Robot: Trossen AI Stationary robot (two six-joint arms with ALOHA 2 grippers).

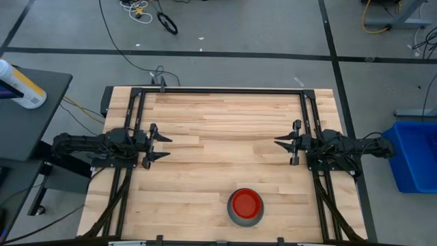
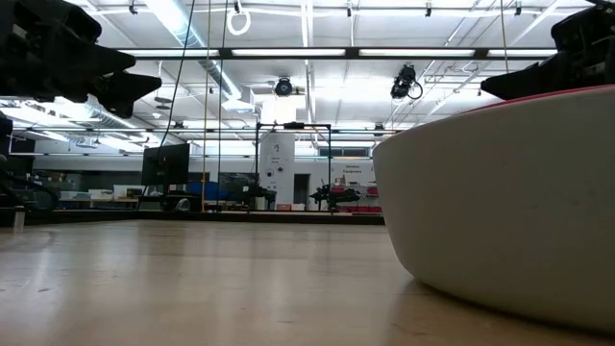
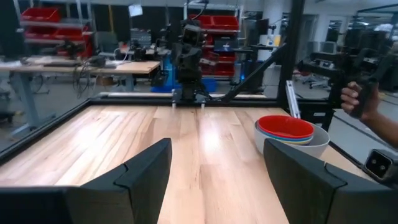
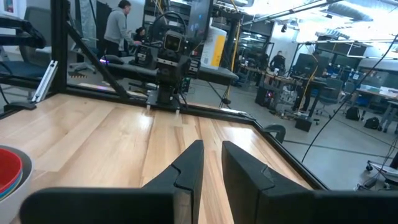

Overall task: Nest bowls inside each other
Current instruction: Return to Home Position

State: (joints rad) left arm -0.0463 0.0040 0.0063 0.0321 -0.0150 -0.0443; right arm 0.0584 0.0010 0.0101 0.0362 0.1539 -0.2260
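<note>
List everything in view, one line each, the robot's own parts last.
round plastic bowls, nested stack: red one on top, light blue rim under it, pale grey one outermost; table's near edge, toward the right arm's side.
wooden table: one, light wood, black frame.
blue bin: one, floor, right of table.
person's hand: one, beyond the table's edge.
left gripper: dark, open, left edge.
right gripper: dark, narrow gap, right edge.

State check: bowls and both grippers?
bowl stack: nested, upright, near the table's front edge; red bowl on top, pale grey bowl outermost
left gripper: open, empty, at the left side
right gripper: fingers nearly together, empty, at the right side
</note>
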